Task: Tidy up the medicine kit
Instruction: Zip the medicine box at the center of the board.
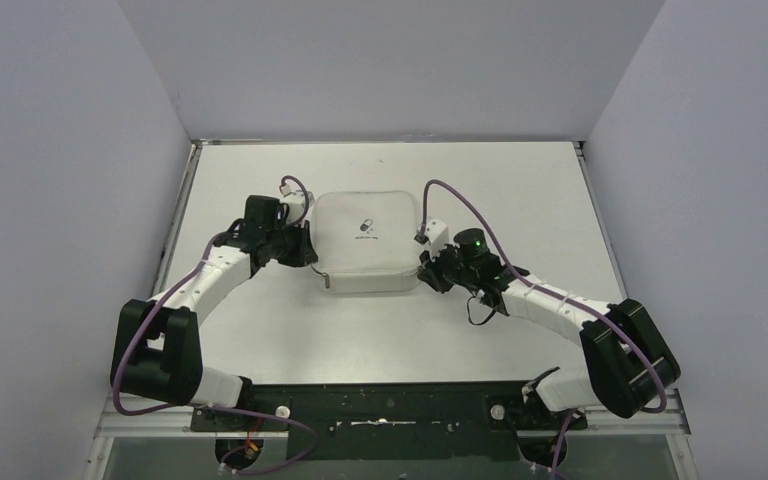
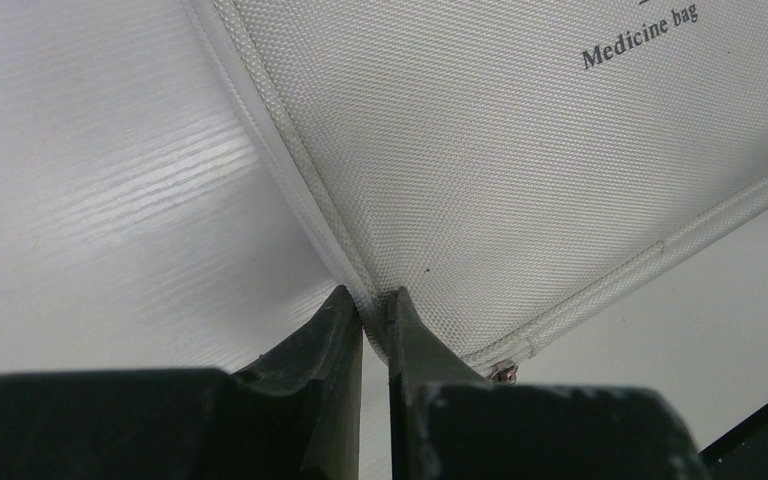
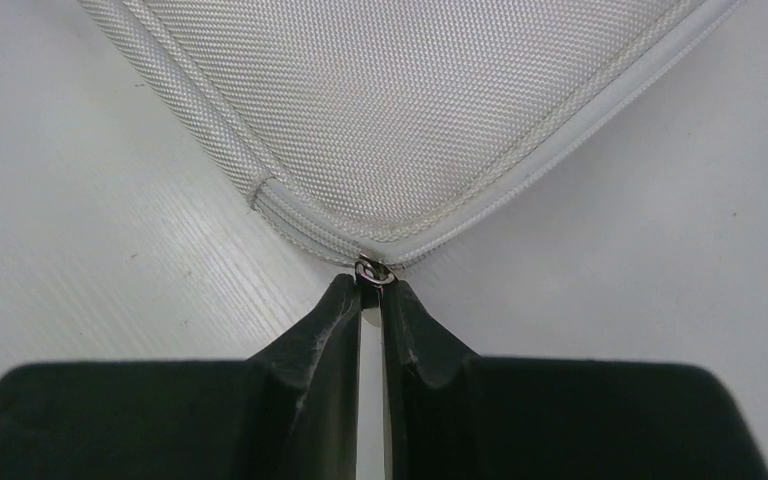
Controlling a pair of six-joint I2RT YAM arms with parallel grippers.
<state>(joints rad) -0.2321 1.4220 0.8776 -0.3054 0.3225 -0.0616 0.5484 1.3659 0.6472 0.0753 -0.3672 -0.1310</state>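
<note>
— White table (image 1: 380, 330), bare walls. How far along are you?
— Barely begun, I judge. Nearest me, my left gripper (image 2: 375, 305) is pinched on the near left corner seam of the medicine kit (image 1: 365, 245). My right gripper (image 3: 370, 290) is nipped onto the zipper pull (image 3: 373, 271) at its near right corner.
— And the kit?
— Mid-table between my arms, lying flat and closed. Opening and sorting remain.

I see the medicine kit (image 1: 365, 243) lying flat and zipped shut on the tabletop (image 1: 260, 330). It is pale grey-white woven fabric, square with rounded corners, with a small dark pill logo and "Medicine bag" on top. Its metal zip pull (image 3: 374, 270) sits at a corner.
</note>
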